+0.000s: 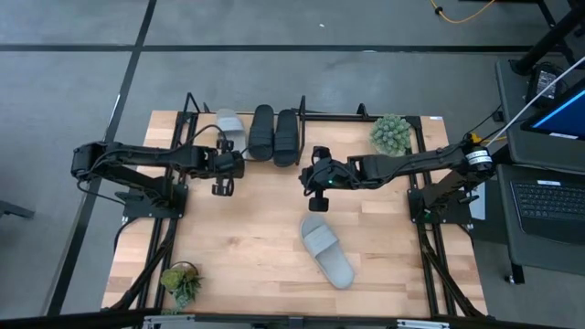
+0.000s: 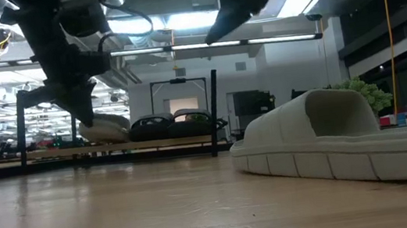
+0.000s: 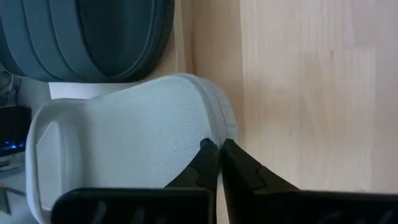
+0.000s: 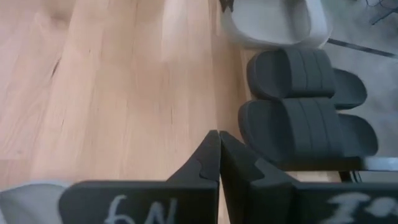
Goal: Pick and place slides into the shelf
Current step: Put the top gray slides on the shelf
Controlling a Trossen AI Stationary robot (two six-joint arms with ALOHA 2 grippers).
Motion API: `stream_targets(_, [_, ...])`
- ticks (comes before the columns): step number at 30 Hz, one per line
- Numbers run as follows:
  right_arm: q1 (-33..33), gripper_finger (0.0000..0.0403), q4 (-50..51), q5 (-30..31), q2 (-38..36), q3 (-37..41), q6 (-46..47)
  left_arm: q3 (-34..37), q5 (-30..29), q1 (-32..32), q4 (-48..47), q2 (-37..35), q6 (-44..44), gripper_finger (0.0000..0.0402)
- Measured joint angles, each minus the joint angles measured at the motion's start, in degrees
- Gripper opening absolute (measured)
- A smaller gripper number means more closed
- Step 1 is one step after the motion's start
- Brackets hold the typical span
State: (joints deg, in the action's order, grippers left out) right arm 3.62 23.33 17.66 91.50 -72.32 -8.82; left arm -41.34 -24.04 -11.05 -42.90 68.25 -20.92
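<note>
The shelf (image 1: 194, 117) stands along the table's far edge. On it rest a pale grey slide (image 1: 229, 128) and two black slides (image 1: 262, 132) (image 1: 287, 137), side by side. A second pale grey slide (image 1: 327, 251) lies sole down on the table, right of centre. My left gripper (image 3: 217, 148) is shut with nothing between its fingers. It stands at the heel end of the shelf's grey slide (image 3: 124, 143). My right gripper (image 4: 219, 138) is shut, holds nothing, and hangs over bare wood between the shelf and the loose slide. My left gripper's shut fingertips (image 3: 208, 149) slant down over the heel rim (image 3: 214, 109) of the grey slide on the shelf. I cannot tell whether they touch it. The slide lies tilted on the shelf board.
A green potted plant (image 1: 391, 134) stands at the far right and another (image 1: 180, 281) at the near left corner. Black frame rods run along both sides of the table. Bare wood lies between the shelf and the loose slide (image 2: 333, 140).
</note>
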Motion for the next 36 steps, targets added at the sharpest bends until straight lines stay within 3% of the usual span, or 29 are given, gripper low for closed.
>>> stream_targets(12, [0.0,0.0006,-6.03,0.01,0.0,2.28,-0.68,0.0,-0.02,-2.5,0.28,0.0,-9.55,0.0])
stream_targets(26, [0.0,0.0006,-6.03,0.01,0.0,2.28,-1.36,0.0,2.74,-7.03,2.62,0.0,-20.81,0.0])
stream_targets(36, [0.0,0.0006,-5.98,0.01,0.0,2.28,-1.33,0.0,7.22,-11.44,2.68,0.0,-21.77,0.0])
